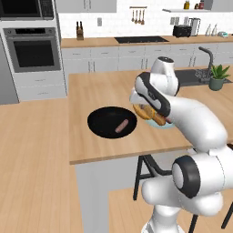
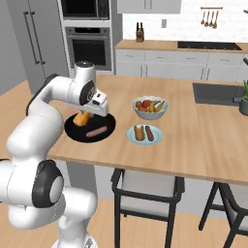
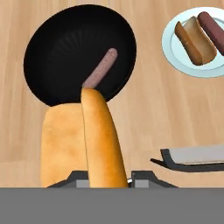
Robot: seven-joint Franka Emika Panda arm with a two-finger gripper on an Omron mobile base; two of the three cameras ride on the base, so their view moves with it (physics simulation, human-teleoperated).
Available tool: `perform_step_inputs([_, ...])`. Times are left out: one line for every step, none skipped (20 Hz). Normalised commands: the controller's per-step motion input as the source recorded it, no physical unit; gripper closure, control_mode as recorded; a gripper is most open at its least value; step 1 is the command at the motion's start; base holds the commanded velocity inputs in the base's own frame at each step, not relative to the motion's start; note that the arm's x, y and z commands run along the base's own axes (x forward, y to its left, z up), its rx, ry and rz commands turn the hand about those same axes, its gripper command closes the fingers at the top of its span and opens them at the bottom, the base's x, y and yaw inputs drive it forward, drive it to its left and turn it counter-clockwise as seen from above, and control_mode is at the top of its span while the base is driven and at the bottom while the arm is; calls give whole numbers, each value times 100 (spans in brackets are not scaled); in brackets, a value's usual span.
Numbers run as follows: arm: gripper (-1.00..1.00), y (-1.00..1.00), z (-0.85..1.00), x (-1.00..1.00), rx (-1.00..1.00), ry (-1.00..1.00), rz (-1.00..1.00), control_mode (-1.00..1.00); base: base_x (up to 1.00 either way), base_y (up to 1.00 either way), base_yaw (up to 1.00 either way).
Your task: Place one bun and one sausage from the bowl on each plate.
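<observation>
My gripper (image 3: 107, 177) (image 2: 88, 114) is shut on a golden-orange bun (image 3: 98, 135) (image 2: 82, 117), held upright above the counter just off the near rim of the wide black bowl (image 3: 57, 52) (image 1: 102, 119) (image 2: 75, 131). One pinkish-brown sausage (image 3: 101, 66) (image 1: 121, 126) (image 2: 96, 131) lies in the bowl. To the right, the pale blue plate (image 3: 173, 52) (image 2: 131, 138) carries a split bun (image 3: 197, 41) (image 2: 139, 132) and a dark sausage (image 3: 212, 28) (image 2: 149, 133). The darker blue-grey plate is out of view.
A pale grey bowl of fruit and bananas (image 2: 150, 115) stands behind the plate. A sink (image 2: 213, 92) and a potted plant (image 1: 217, 77) sit further right. Stools (image 2: 145, 186) stand under the counter's front edge (image 3: 192, 157).
</observation>
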Motion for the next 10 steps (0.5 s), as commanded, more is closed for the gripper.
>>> perform_step_inputs([100, -36, 0, -46, -14, -5, -4, -100, 0, 0, 0])
perform_step_inputs([100, -43, 0, -42, -12, -7, -1, -100, 0, 0, 0])
perform_step_inputs([100, -28, 0, -37, -7, -2, 0, -100, 0, 0, 0])
perform_step_inputs([100, -11, 0, -34, -3, -6, 4, -100, 0, 0, 0])
perform_step_inputs([100, -11, 0, -39, -4, -3, 5, -100, 0, 0, 0])
perform_step_inputs([100, -15, 0, -62, -4, -2, 6, -100, 0, 0, 0])
perform_step_inputs([100, -19, 0, -81, -4, -1, 6, -100, 0, 0, 0])
perform_step_inputs([100, -16, 0, -81, -4, 0, 4, -100, 0, 0, 0])
perform_step_inputs([100, -3, 0, -74, -2, 0, 1, -100, 0, 0, 0])
perform_step_inputs([100, 0, 0, -48, -1, 0, 0, -100, 0, 0, 0])
